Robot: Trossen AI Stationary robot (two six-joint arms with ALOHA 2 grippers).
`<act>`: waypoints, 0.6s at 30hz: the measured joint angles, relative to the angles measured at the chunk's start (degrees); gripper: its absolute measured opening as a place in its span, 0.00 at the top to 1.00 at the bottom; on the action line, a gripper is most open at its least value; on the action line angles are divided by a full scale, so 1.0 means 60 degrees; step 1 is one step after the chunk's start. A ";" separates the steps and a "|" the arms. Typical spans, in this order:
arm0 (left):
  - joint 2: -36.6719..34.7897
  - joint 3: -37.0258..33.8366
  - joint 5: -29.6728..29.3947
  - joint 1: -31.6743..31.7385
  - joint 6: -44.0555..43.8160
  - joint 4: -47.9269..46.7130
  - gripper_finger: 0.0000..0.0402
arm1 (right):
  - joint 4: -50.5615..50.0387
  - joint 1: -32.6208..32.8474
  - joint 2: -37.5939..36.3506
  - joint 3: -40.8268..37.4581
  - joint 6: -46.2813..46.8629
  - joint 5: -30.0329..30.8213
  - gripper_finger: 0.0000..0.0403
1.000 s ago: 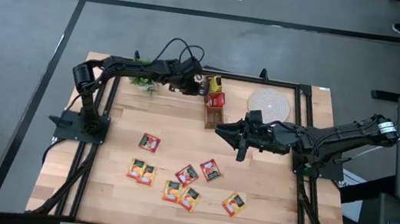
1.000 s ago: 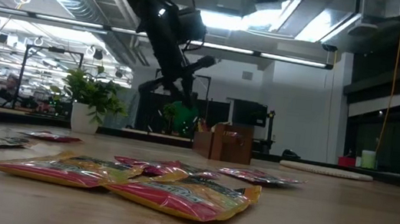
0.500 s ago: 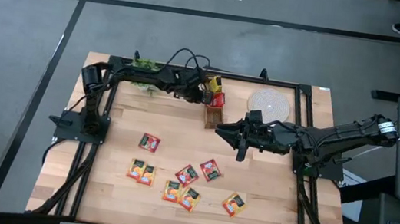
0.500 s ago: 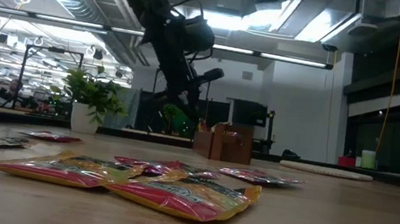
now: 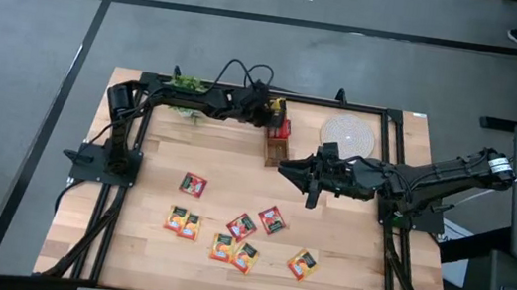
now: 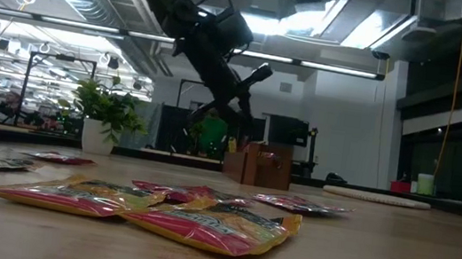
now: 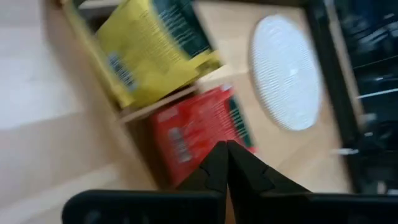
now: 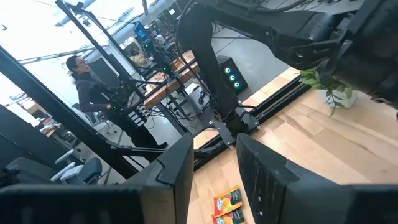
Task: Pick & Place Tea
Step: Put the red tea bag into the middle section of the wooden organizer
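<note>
A small wooden box (image 5: 276, 147) stands at the far middle of the table. It holds a yellow tea sachet (image 7: 152, 46) and a red one (image 7: 199, 134), both upright in separate compartments. My left gripper (image 7: 225, 149) is shut and slants down over the box, with its tips in front of the red sachet. Several more sachets (image 5: 227, 233) lie flat on the near half of the table. My right gripper (image 5: 285, 169) hangs level above the table to the right of the box. It is open, with nothing between its fingers (image 8: 174, 171). My left gripper points its shut fingertips (image 7: 219, 158) down and toward the table's right, at the red sachet's upper part (image 7: 208, 124) in the box. I cannot tell whether they touch it.
A potted plant (image 6: 108, 113) stands at the far edge, under my left arm. A round pale woven mat (image 5: 348, 134) lies to the right of the box. A black frame (image 5: 390, 152) rings the table. A person (image 8: 84, 81) stands in the room beyond it.
My left gripper has moved toward the table's right edge, over the box. It has tipped up nearer level and stayed shut. My right arm has kept still.
</note>
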 joint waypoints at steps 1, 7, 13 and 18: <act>-0.0002 0.0000 0.0003 0.0000 -0.0040 0.0112 0.99 | 0.0001 0.0000 0.0000 0.0000 0.0000 0.0000 0.69; -0.0002 0.0000 0.0073 0.0051 -0.0052 0.0133 0.99 | 0.0000 0.0000 -0.0002 0.0000 0.0000 0.0000 0.69; -0.0463 0.0004 -0.0649 0.0047 0.0168 -0.1215 0.99 | -0.0011 0.0000 -0.0002 0.0000 0.0022 0.0000 0.69; -0.0611 0.0004 -0.1104 0.0119 0.0806 -0.2787 0.99 | -0.0032 0.0000 -0.0001 0.0000 0.0007 0.0000 0.69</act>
